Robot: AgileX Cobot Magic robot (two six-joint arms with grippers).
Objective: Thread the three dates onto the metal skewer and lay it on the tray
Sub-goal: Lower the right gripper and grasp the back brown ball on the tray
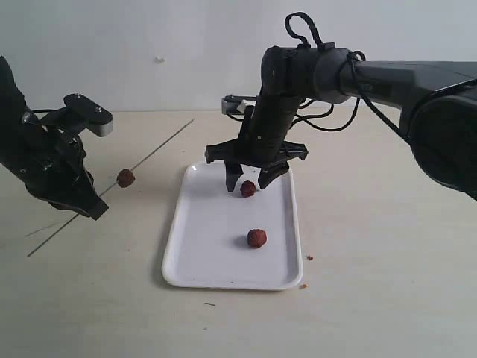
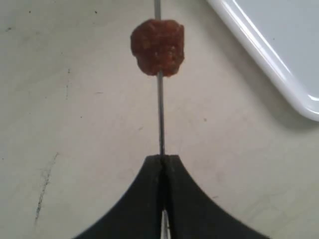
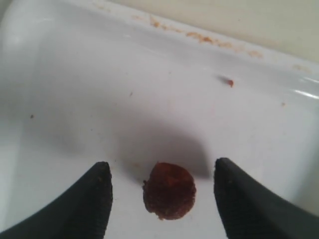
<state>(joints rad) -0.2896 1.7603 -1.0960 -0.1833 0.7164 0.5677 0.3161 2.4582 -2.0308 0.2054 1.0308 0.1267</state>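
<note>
Where the tray [image 1: 195, 253] lies, crumbs [image 1: 309, 258] fleck the beige table [image 1: 373, 224].

You saw the skewer [image 2: 160, 114] run off the left wrist view's top edge. Tray [image 2: 269, 62] was cut by that view's right edge. Left gripper [image 1: 91, 207] hid part of skewer, exterior view.

Your exterior camera looks obliquely down on the table [image 1: 373, 246] from further back, while both wrist cameras sit close, the left sharing its 9 o'clock skewered date [image 1: 125, 177], the right the far date [image 1: 247, 189] on the tray [image 1: 223, 261] at centre.
</note>
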